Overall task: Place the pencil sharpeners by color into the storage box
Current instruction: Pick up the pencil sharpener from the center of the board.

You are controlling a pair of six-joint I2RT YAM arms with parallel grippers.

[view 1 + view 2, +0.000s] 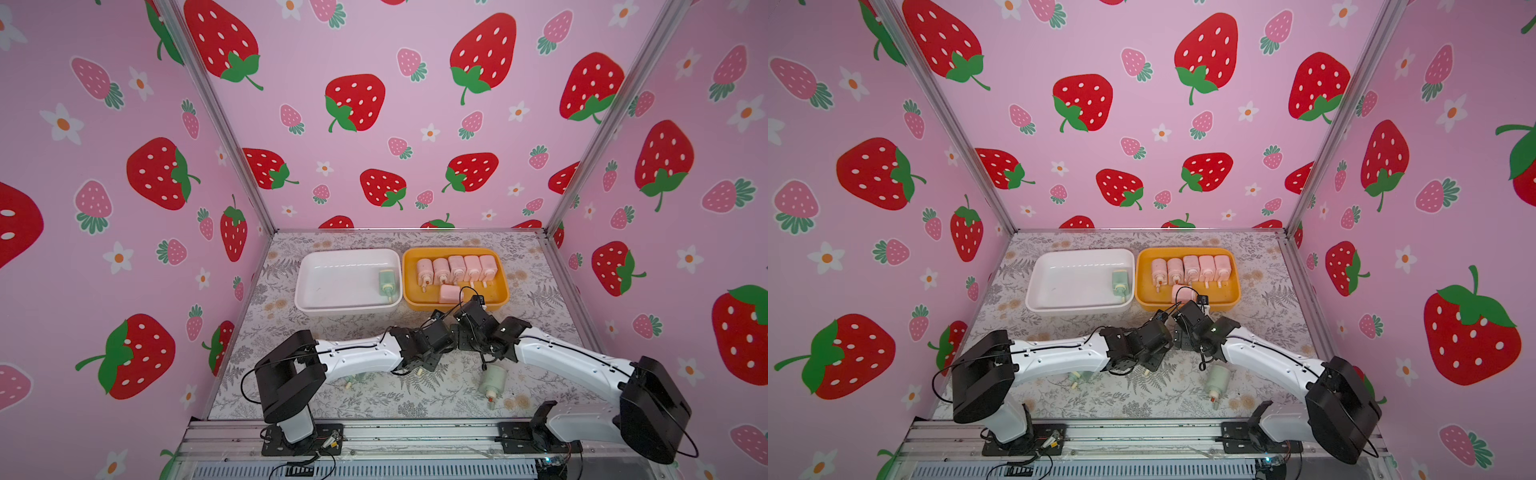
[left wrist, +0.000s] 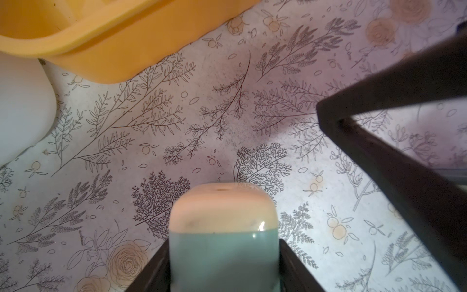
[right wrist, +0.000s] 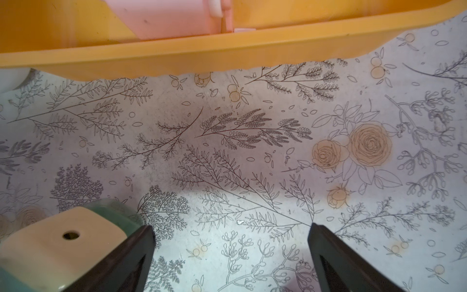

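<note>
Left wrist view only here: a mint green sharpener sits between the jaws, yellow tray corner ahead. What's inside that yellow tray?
Observer: Six pale pink sharpeners, five in a row, one lying in front.
Operator: And the white tray?
Observer: It holds a lone green sharpener, at the end nearest the yellow tray.
Operator: Any lying loose?
Observer: Two: a loose green sharpener beside the right arm, and a half-hidden green sharpener under the left arm.
</note>
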